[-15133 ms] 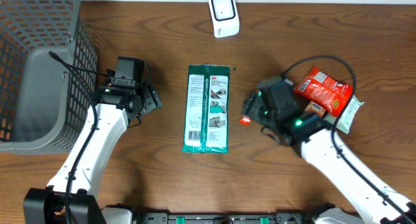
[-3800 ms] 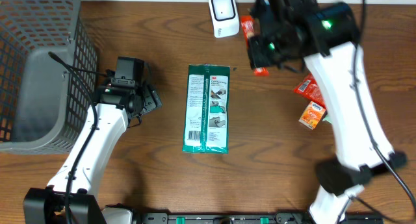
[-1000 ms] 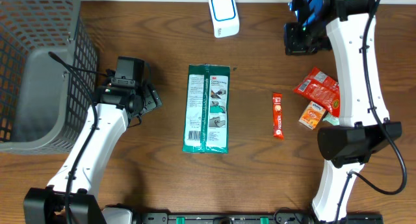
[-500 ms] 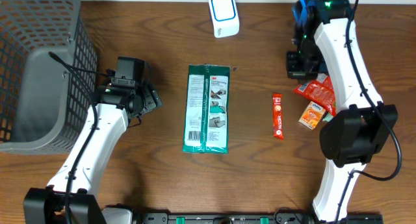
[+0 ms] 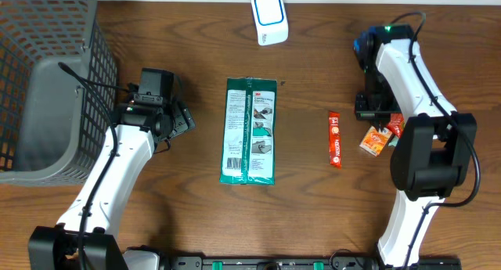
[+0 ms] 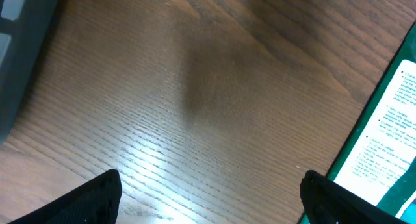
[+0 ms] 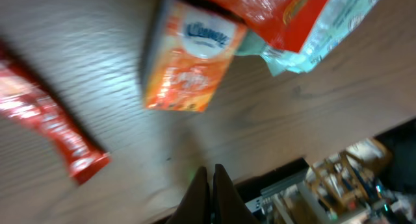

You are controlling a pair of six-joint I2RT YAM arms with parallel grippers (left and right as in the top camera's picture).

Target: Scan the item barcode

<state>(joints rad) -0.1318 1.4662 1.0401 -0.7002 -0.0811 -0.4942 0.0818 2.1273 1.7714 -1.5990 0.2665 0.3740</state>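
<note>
Just ahead of the right gripper (image 7: pixel 209 178) lies a small orange box (image 7: pixel 193 67). Its two jaws are pressed tight together and hold nothing. A red stick (image 7: pixel 49 130) lies off to one side of these jaws, apart from the box. A red bag (image 7: pixel 266 3) lies past the box and touches its far end.

The left gripper (image 6: pixel 209 182) has its jaws wide apart, and it holds nothing too. Only bare table (image 6: pixel 195 87) shows between them. A green pack (image 6: pixel 390 139) lies off to one side of them, not touching. The basket (image 6: pixel 16 49) is on the other side.

The scanner (image 5: pixel 268 18) stands far from both sets of jaws, at the back of the table. Nothing is held up to it, so no scan is going on right now. I cannot tell which things are already scanned. My guess is that the box is next. The right jaws must open, grab it, carry it to the scanner and turn its barcode that way. Most of that job is not yet done.
</note>
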